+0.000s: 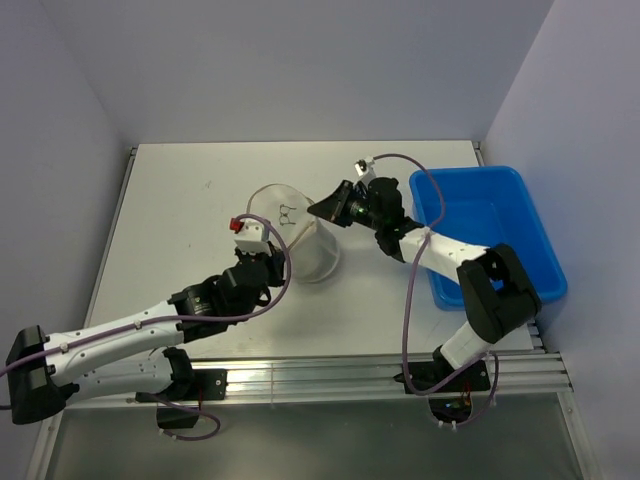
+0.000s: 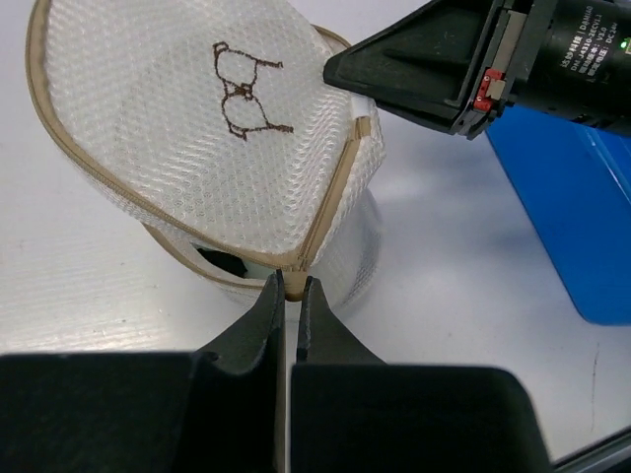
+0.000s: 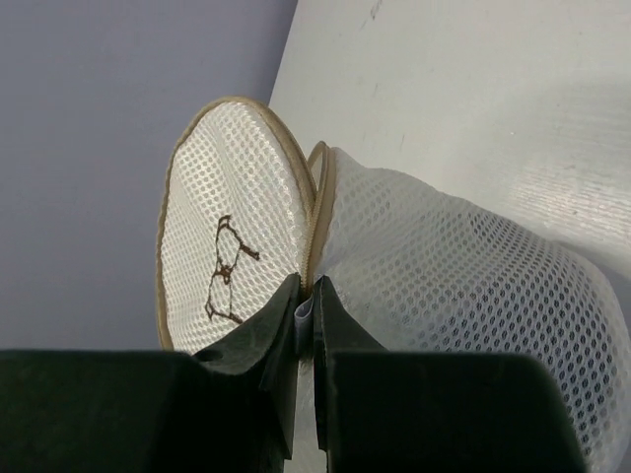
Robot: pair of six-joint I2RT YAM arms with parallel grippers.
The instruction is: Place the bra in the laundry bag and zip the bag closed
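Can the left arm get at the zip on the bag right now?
Likely yes. The left fingers are pinched on the zip at the bag's near rim, nothing between. The right fingers grip the opposite rim, clear of them.

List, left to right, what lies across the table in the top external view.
left gripper → laundry bag → right gripper → blue bin

Right: blue bin (image 1: 490, 212) blocks; table (image 1: 170, 220) left of laundry bag (image 1: 305, 248) open.

Left claw (image 2: 296, 287) and right claw (image 3: 306, 296) both clamped (arms stretched inward).
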